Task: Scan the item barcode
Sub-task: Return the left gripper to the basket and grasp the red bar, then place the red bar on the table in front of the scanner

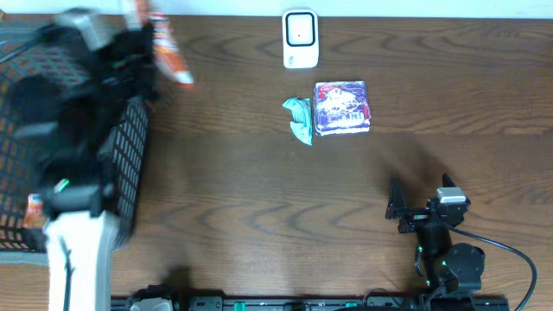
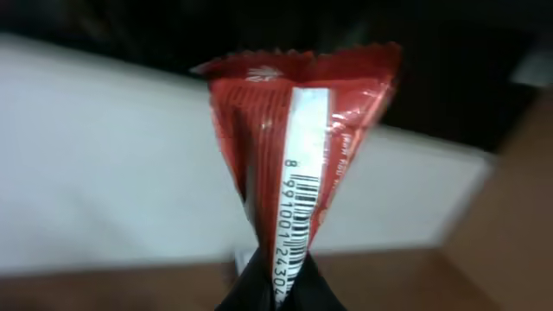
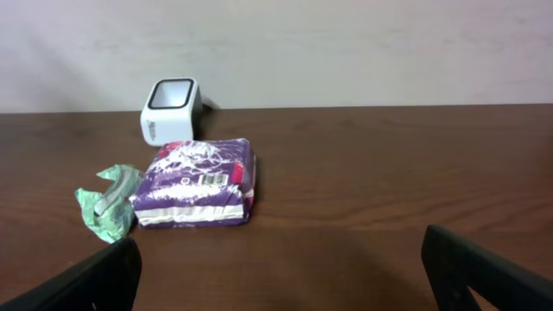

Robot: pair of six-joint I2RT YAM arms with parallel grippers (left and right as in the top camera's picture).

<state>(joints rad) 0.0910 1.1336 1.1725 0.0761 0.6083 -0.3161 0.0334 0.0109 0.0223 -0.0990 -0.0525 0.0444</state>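
My left gripper is shut on the lower end of a red snack packet, whose white strip with a barcode faces the left wrist camera. In the overhead view that packet hangs in the air at the far left, beside the blurred left arm and gripper. The white scanner stands at the far middle of the table, also seen as the scanner. My right gripper rests open near the front right, and its fingers have only bare table between them.
A purple packet and a crumpled green wrapper lie just in front of the scanner. A grey plastic basket fills the left edge, with an orange item inside. The table's wood top spans the middle.
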